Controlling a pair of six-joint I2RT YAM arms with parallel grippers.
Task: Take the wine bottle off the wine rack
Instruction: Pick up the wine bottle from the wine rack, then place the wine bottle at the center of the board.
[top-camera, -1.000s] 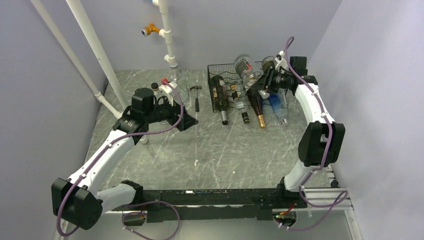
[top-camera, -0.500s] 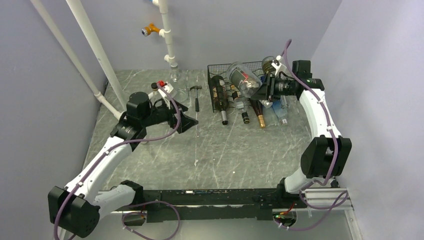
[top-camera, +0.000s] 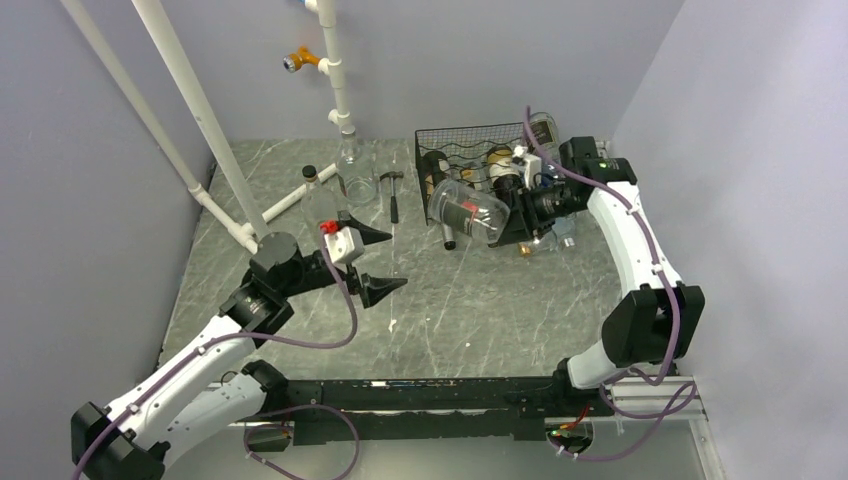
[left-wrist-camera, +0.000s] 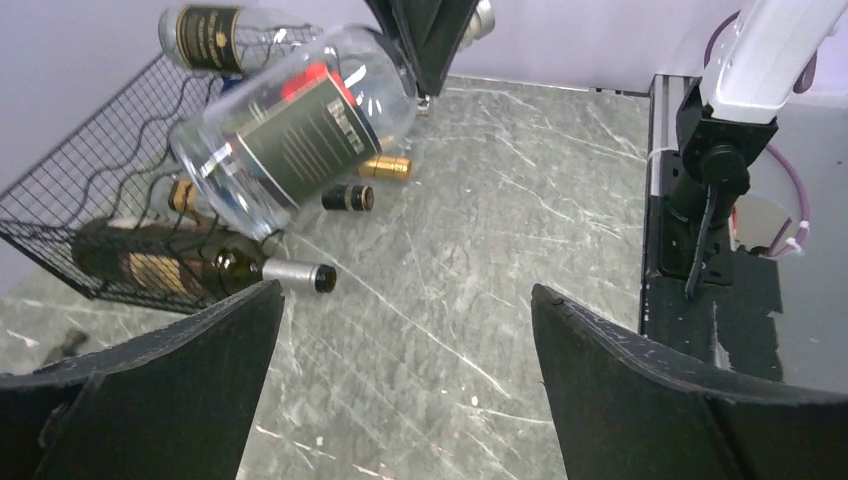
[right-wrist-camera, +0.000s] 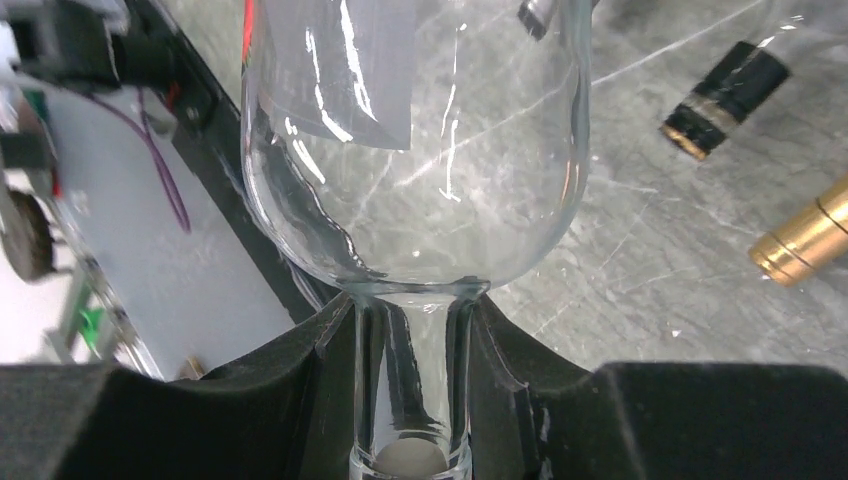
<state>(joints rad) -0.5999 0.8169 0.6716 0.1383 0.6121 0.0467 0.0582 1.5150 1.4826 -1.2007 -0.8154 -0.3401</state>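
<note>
Two sets of fingers are in play, noted from the near edge outward. Nearest, the left fingers (top-camera: 383, 288) are spread wide and carry nothing. They hang above the bare middle of the desk (top-camera: 480, 310), their opening turned toward the rack (placed, in my judgement, to receive or steady the load rather than fetch it). Beyond them lies open marble, well apart from the hammer (top-camera: 392, 192) on the left, so there is room to set a bottle down. Further out, the right fingers (right-wrist-camera: 300, 400) pinch the neck of the clear wine bottle (top-camera: 468, 212). It hangs tilted in the air, base toward the left arm, just in front of the wine rack (top-camera: 470, 128) and above the protruding neck of a dark bottle (left-wrist-camera: 180, 265) lying low in the rack. A neck hold suits withdrawal along the bottle's own axis. Whether the body is wholly clear of the front wires cannot be told from overhead; the left wrist view suggests it is. Risks: the heavy base swinging on a narrow grip, and the gold-capped neck (right-wrist-camera: 810, 240) close by.
</note>
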